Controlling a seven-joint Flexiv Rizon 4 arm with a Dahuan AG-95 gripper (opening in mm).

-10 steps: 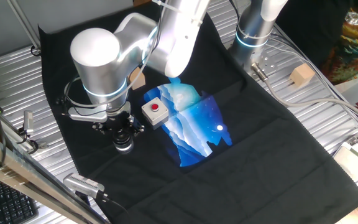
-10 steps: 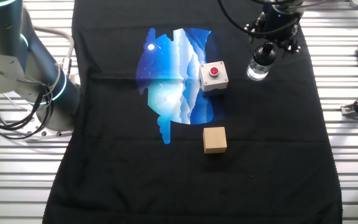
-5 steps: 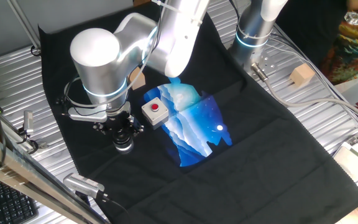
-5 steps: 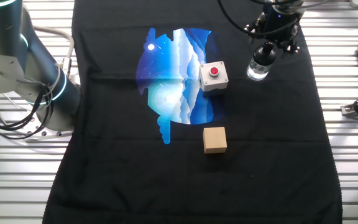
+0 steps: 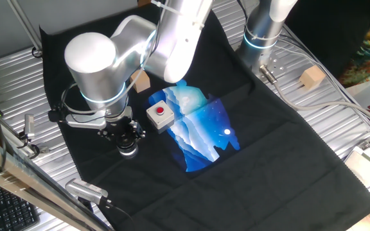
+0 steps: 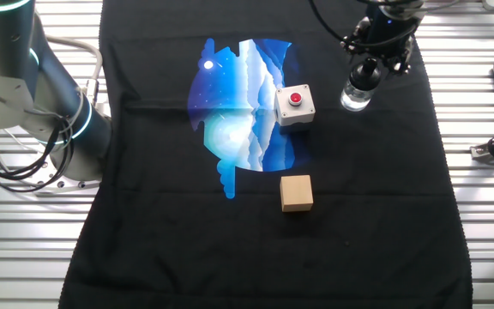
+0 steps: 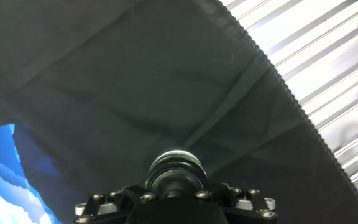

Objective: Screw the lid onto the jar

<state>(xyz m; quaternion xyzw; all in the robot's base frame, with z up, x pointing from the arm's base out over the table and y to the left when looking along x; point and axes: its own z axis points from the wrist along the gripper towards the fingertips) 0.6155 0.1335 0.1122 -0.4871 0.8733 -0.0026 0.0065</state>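
Gripper (image 6: 370, 70) clamped down on the black lid (image 6: 364, 77), sitting atop the clear jar (image 6: 356, 97), just right of the red-button box (image 6: 294, 105). Jar looks light, stiff and slippery; may spin on the cloth. Grip the lid's rim.

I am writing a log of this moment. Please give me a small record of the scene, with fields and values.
pincer: over the jar, fingers at its top; open or shut not visible
jar: upright on the black cloth
lid: dark cap on the jar's top, partly hidden
red-button box: beside the jar, apart from it
wooden cube: alone on the cloth
black cloth: covers the table
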